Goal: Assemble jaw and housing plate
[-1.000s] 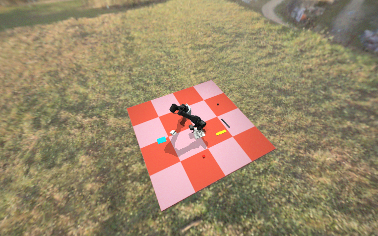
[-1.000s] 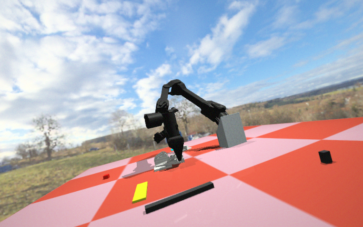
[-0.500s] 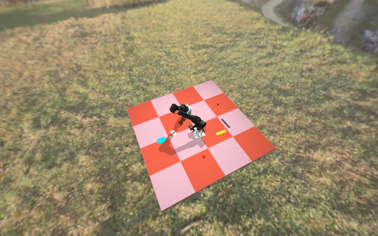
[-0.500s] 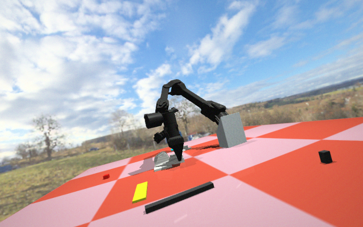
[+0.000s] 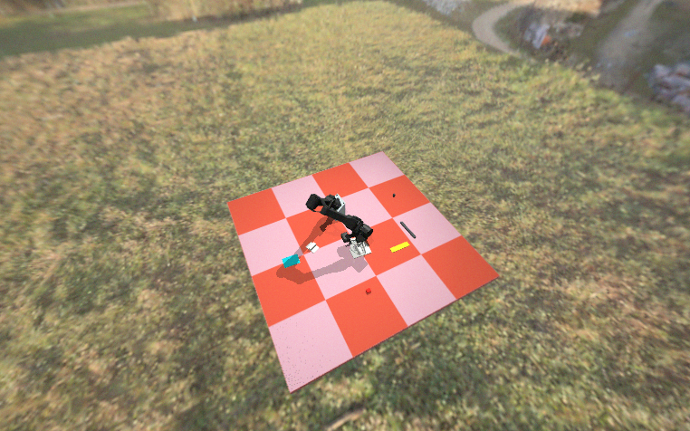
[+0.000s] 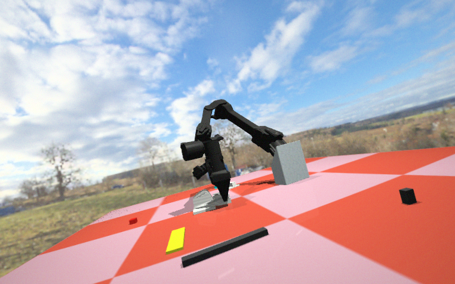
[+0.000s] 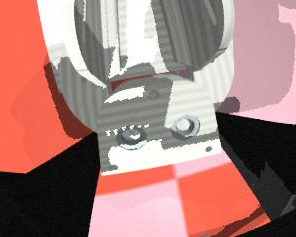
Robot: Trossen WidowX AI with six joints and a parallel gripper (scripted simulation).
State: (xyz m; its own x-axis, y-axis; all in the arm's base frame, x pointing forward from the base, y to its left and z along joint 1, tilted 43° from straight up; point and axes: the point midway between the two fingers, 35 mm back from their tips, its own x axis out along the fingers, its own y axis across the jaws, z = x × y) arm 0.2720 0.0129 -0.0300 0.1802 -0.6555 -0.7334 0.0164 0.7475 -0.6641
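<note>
My gripper points down at the white and grey assembly, low over the mat. It is shut on the housing plate, a grey-white plate with a rounded far edge, one finger at each side. Its two ringed holes show pale insides in the wrist view. The base lies on the mat beneath. The left jaw and right jaw stand side by side beyond the plate. The plate hides pins, stubs and gear teeth. I cannot tell whether it sits level or fully down.
A yellow block and a black bar lie to the right in the top view. A cyan block and a small white piece lie left. A red block and black cube are farther away.
</note>
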